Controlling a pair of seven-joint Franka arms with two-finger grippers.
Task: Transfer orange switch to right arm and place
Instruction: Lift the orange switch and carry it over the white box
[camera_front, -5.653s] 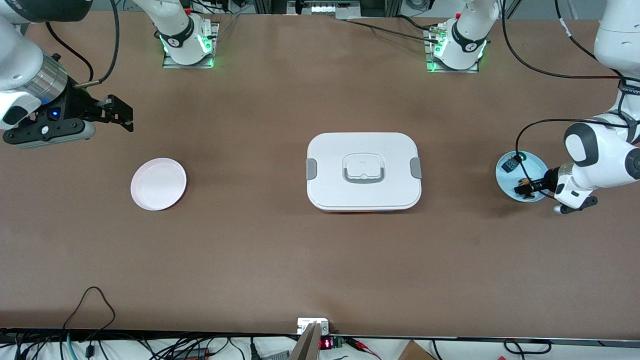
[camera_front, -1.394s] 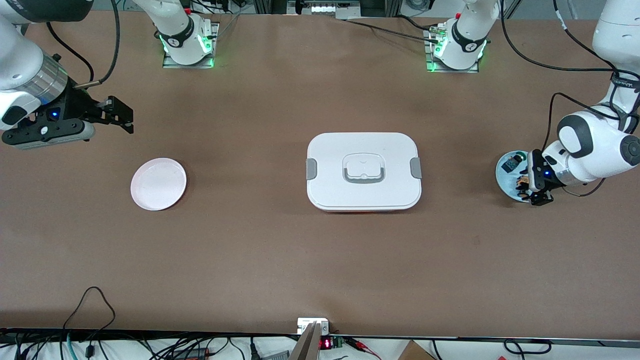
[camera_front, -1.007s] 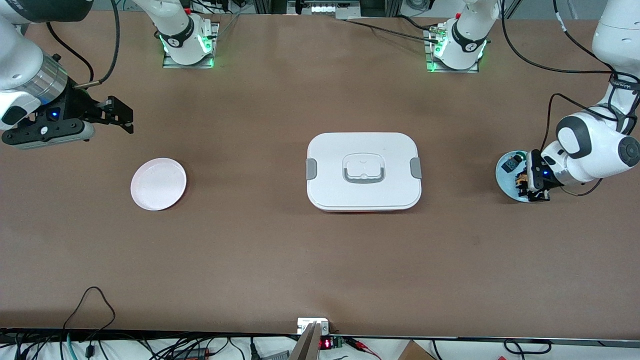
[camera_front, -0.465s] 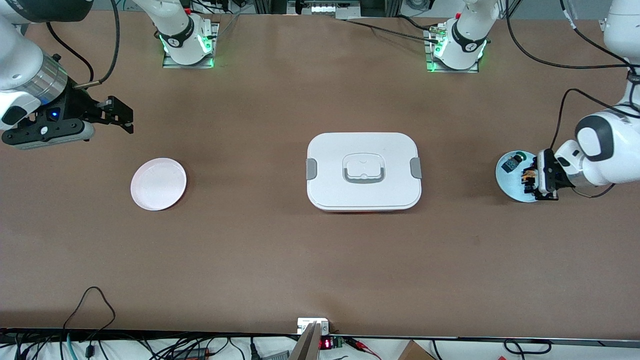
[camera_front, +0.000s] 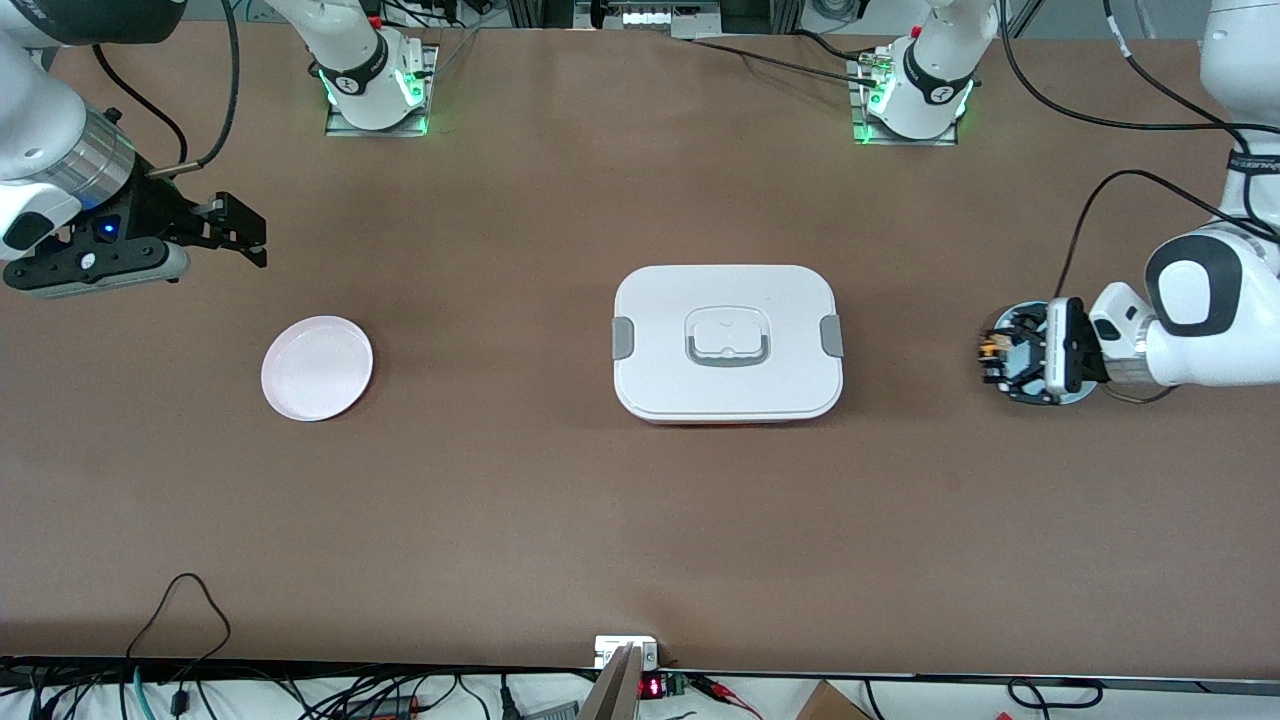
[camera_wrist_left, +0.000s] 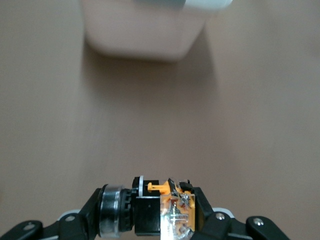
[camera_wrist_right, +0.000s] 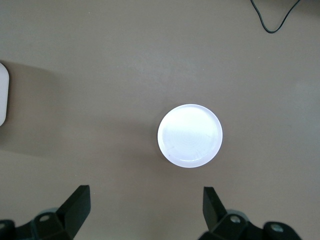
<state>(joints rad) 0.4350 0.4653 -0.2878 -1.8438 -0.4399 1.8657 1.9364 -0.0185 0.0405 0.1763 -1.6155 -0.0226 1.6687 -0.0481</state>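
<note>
The orange switch (camera_wrist_left: 162, 207) is clamped crosswise between the two fingers of the left claw (camera_wrist_left: 160, 212), its long axis running from one finger to the other, with a silvery round end against one fingertip and the clear, orange-filled body against the other; a small orange tab stands up from its top. In the front view the left claw (camera_front: 1005, 355) is up in the air over the pale blue dish (camera_front: 1078, 394) at the left arm's end of the worktop (camera_front: 640, 520), its fingers aimed toward the white lidded box (camera_front: 728, 343) at mid-worktop, and the switch (camera_front: 988, 349) shows as an orange speck at the tips. Through the left wrist view that box (camera_wrist_left: 147, 30) lies straight ahead of the claw, well apart from it. The right claw (camera_front: 225, 228) waits over bare worktop at the right arm's end, fingers (camera_wrist_right: 76, 204) spread wide and holding nothing. The white plate (camera_wrist_right: 190, 135) lies ahead of the right claw between the lines of its two fingers; in the front view the plate (camera_front: 317, 367) sits nearer the front camera.
</note>
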